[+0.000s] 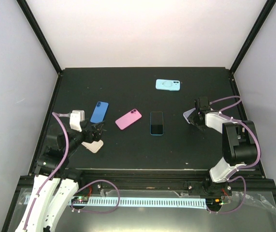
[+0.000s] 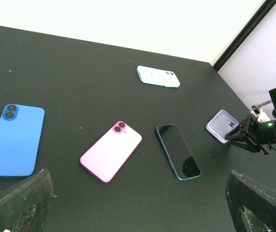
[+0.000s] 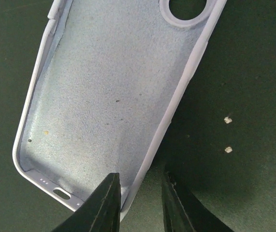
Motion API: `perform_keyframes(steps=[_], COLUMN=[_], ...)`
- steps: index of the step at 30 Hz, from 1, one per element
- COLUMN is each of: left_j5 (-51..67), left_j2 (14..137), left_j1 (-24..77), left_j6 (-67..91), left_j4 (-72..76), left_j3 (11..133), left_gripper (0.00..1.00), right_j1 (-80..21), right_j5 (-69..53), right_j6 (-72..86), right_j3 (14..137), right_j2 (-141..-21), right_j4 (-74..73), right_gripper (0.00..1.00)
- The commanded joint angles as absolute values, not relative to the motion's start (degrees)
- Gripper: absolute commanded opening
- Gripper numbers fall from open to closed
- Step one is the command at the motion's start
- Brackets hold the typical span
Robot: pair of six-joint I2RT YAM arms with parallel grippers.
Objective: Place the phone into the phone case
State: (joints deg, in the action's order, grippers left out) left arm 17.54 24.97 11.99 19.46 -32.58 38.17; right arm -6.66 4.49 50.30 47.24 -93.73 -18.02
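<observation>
Phone case [image 3: 113, 96], lavender and open side up on the desk [image 3: 254, 72], has one side wall between the narrowly parted fingers of the right gripper [image 3: 140, 186], neither finger clearly pressing it. Toward the left arm lie a teal-edged phone [image 1: 156, 123], screen up, then a pink phone [image 1: 128, 119] and a blue phone [image 1: 99, 111], both face down. The left gripper [image 2: 138, 203] is spread wide and holds nothing.

Table [image 1: 128, 87] stock, as I count it from here.

Phones, three:
- blue phone [image 1: 99, 111], back up, 10 o'clock
- pink phone [image 1: 128, 119], back up, centre
- teal-edged phone [image 1: 156, 123], screen up, at the pink one's 3 o'clock

Cases, two:
- light blue case [image 1: 168, 85], 1 o'clock
- lavender case [image 3: 108, 96], 3 o'clock

Undetermined, one:
- beige slab [image 1: 95, 146], 8 o'clock; phone or case, I cannot tell.
</observation>
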Motion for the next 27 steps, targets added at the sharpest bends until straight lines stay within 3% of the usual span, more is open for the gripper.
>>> perform_keyframes(steps=[1,6,9,27], left_j5=[16.6,16.4,16.3,15.4], left_j2=[24.2,24.2,24.3,24.3], left_j1=[12.2,12.2,12.2,12.1], left_j6=[18.6,18.5,18.5,18.4], left_j4=[-31.6,-31.6,-31.6,-31.6], left_j3=[39.1,39.1,39.0,38.8], left_gripper=[0.99,0.99,0.99,0.99], right_j1=[-6.2,-6.2,-6.2,-9.8], right_j5=[4.4,3.4,2.6,-5.5], right_j6=[50.2,49.2,48.1,38.3], right_j3=[49.3,49.3,48.9,40.2], right_j2=[-94.6,-94.6,-93.9,-75.3], right_j4=[-17.3,-17.3,-17.2,-20.9], right_gripper=[0.24,0.13,0.02,0.01])
